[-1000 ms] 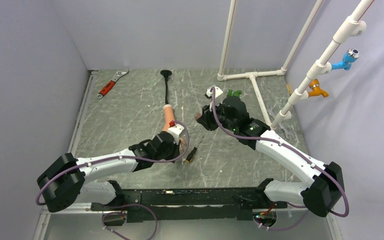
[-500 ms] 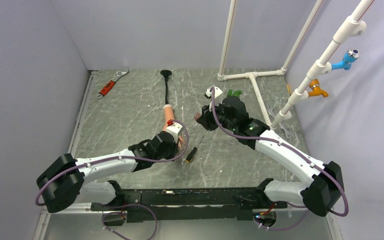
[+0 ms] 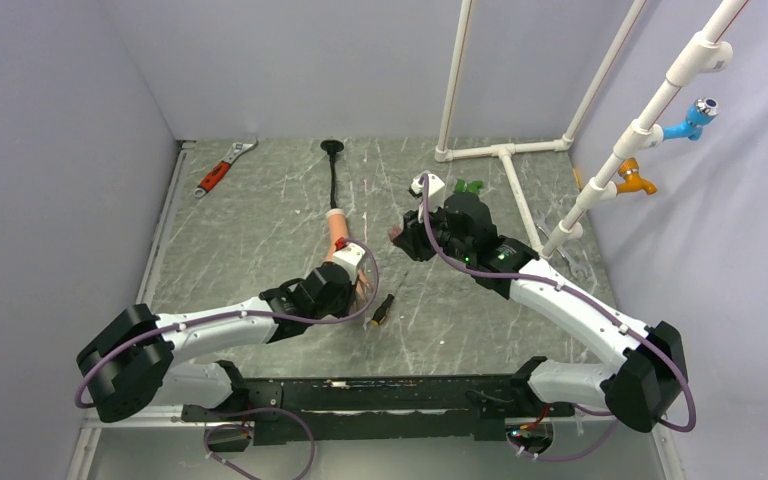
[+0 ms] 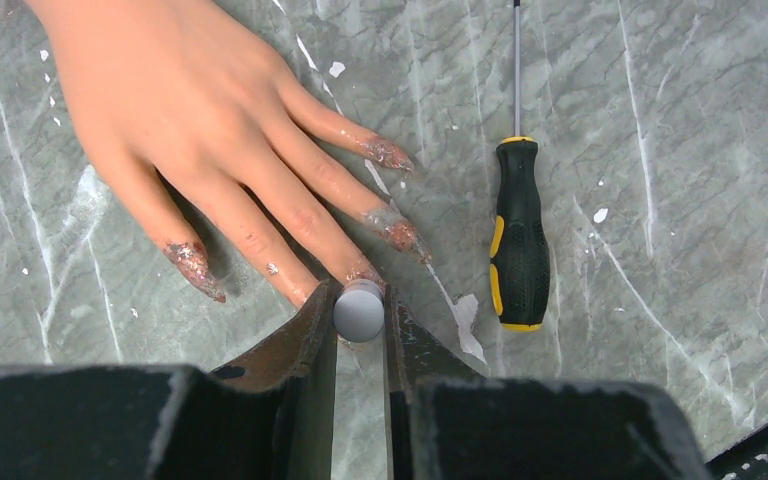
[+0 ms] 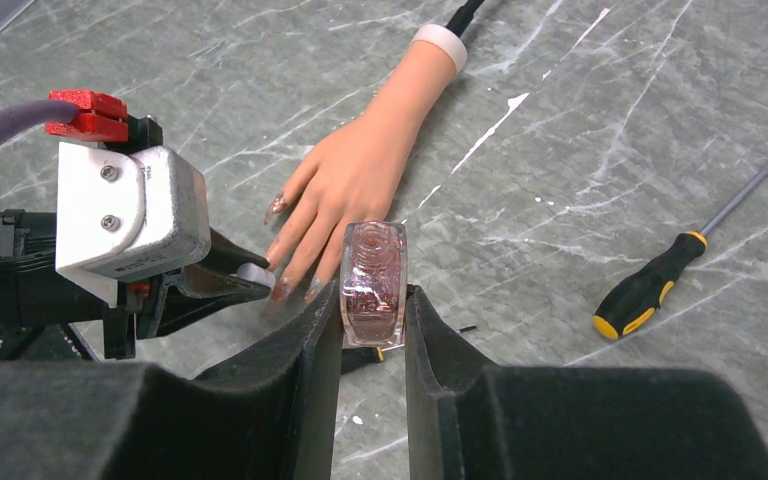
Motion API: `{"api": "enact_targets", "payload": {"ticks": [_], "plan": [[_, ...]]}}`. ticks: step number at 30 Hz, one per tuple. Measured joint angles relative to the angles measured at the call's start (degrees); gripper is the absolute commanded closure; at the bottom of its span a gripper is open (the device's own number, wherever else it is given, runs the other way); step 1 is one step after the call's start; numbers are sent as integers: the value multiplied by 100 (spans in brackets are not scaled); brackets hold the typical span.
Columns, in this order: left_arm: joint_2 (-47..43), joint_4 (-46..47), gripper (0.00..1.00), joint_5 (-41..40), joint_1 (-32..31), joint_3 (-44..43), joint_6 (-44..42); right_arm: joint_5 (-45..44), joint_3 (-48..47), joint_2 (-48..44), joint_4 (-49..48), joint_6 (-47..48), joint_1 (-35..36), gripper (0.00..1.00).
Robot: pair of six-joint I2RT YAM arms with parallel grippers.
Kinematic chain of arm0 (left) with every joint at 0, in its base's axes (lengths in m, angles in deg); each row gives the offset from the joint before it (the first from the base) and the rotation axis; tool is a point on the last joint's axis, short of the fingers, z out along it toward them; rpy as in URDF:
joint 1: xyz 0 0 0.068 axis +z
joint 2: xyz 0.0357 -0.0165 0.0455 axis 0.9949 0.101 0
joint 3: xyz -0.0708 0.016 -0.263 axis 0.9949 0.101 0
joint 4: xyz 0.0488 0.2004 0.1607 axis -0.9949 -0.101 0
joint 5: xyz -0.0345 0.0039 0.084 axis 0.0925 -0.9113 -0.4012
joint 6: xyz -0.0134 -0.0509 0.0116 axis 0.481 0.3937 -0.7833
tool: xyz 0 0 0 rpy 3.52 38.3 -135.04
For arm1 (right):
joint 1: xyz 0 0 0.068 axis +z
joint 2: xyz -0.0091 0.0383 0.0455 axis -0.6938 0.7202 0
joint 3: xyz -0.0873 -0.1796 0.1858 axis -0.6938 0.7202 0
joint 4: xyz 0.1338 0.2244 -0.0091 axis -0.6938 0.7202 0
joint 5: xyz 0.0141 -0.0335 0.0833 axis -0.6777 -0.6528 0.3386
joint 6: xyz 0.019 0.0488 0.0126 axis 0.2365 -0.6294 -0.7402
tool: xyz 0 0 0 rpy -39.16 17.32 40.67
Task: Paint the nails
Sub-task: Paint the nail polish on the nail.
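Note:
The peach mannequin hand (image 4: 190, 110) lies palm down on the table, fingers toward my left gripper; it also shows in the top view (image 3: 338, 232) and the right wrist view (image 5: 360, 170). Its nails (image 4: 400, 232) are coated in glittery pink. My left gripper (image 4: 360, 298) is shut on a grey round brush cap (image 4: 359, 312), held right at the tip of one finger and hiding that nail. My right gripper (image 5: 373, 305) is shut on a clear polish bottle (image 5: 373, 268) of pink glitter, held above the table just right of the hand.
A black-and-yellow screwdriver (image 4: 520, 240) lies just right of the fingers, also in the top view (image 3: 382, 310). A red-handled wrench (image 3: 222, 168) lies at the far left. A white pipe frame (image 3: 505, 155) stands at the back right. White specks dot the grey table.
My left gripper has shifted very slightly at the fingertips. The right arm and the bottle have not moved.

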Motion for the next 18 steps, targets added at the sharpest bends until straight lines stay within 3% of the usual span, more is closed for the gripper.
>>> {"api": "enact_targets", "payload": {"ticks": [18], "plan": [[-164, 409, 100, 570, -2, 522, 280, -2, 4, 85, -13, 2, 0, 100]]}}
